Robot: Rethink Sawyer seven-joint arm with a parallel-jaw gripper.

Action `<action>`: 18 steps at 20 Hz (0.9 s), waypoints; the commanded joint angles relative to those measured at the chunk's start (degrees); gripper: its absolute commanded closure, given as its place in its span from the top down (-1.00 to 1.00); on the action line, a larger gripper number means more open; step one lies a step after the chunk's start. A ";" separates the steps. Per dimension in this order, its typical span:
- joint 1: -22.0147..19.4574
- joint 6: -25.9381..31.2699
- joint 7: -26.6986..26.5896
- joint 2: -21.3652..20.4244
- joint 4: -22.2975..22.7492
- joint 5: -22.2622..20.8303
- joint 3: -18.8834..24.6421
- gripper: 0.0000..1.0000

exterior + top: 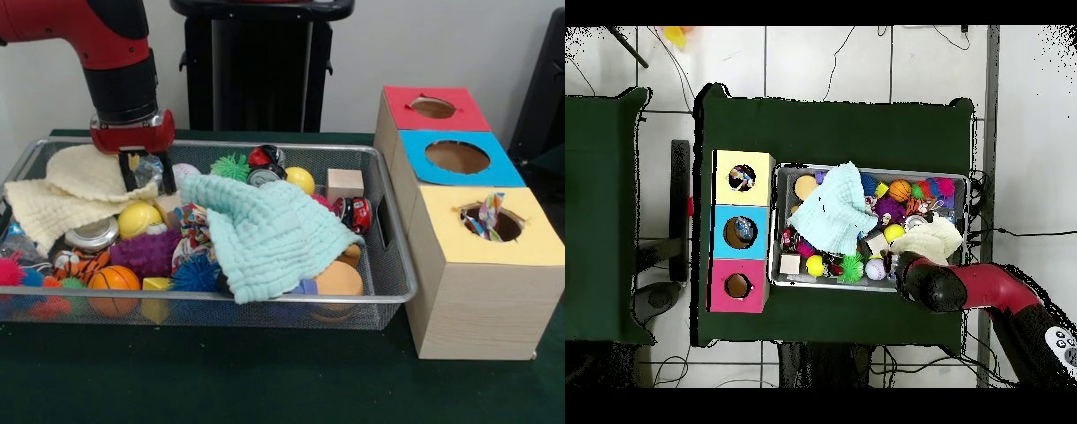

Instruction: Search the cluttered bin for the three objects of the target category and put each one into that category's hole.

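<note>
End effector: the end effector is down in the bin, over the end away from the boxes and near the robot-side rim; its two dark fingers stand a little apart with a clear crinkled piece between them, but I cannot tell if they grip it.

Targets: one dotted wrapper lies mid-bin, half under the mint cloth; another printed wrapper already sticks out of the yellow box's hole, at the counter edge opposite the robot.

Risk, snagging: the cream cloth touches the fingers' side, so a lift may drag it up.

Risk, wrong pick: the piece between the fingers looks like clear plastic, perhaps no wrapper at all.

Risk, hidden item: the mint cloth covers much of the middle; a third wrapper may lie beneath, unseen.

Risk, spilling: balls crowd the fingers and could roll over the rim.
</note>
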 commanded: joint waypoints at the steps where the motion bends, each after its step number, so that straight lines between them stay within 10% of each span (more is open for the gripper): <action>1: -1.43 2.48 -14.76 2.70 -5.42 -5.29 -0.34 1.00; 18: 0.57 -1.76 -4.71 -5.12 6.79 -6.33 -4.64 1.00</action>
